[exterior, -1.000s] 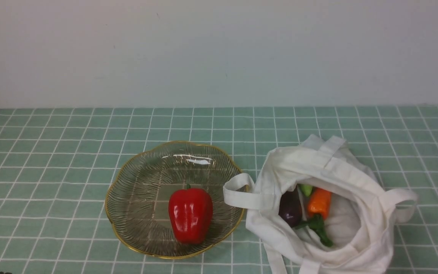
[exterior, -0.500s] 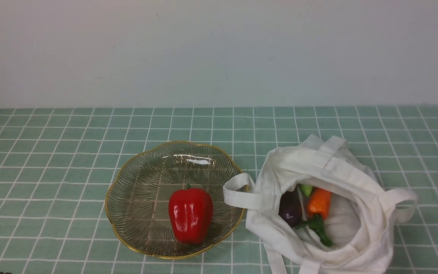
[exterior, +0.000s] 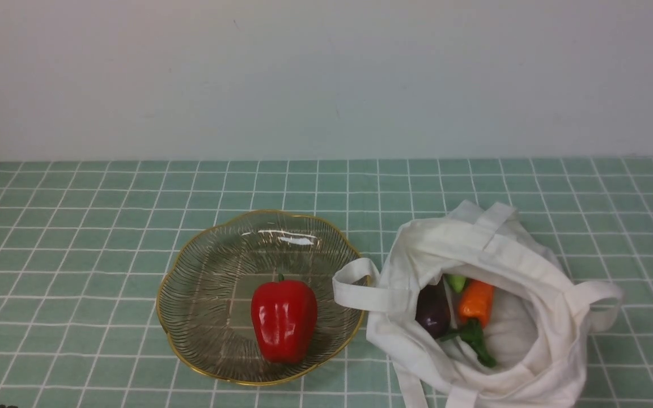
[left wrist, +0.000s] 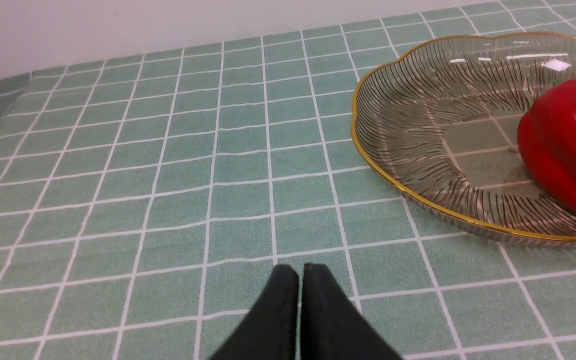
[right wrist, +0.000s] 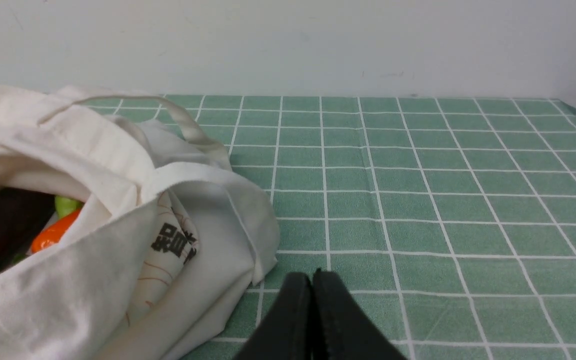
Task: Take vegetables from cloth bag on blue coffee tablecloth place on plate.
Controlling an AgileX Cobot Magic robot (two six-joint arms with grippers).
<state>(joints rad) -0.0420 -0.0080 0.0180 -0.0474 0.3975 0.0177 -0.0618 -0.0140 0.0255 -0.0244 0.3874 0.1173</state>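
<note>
Two grippers are seen, one in each wrist view. The left gripper (left wrist: 300, 274) is closed to a narrow gap, and nothing is held by it. Beyond its tips, well apart from them, a clear glass dish (exterior: 219, 306) with a gold rim is set on the green checked tablecloth (exterior: 77, 255). One red bell pepper (exterior: 284, 320) is held in the dish. Just right of the dish, a white cloth bag (exterior: 564, 340) is seen lying open. Inside it are seen a dark purple eggplant (exterior: 433, 311), a light green piece (exterior: 456, 282), an orange pepper (exterior: 476, 303) and a dark green piece (exterior: 476, 341). Black marks (right wrist: 173, 241) are printed on the bag, but they cannot be read. The right gripper (right wrist: 312, 280) is shut, empty and apart from the bag.
</note>
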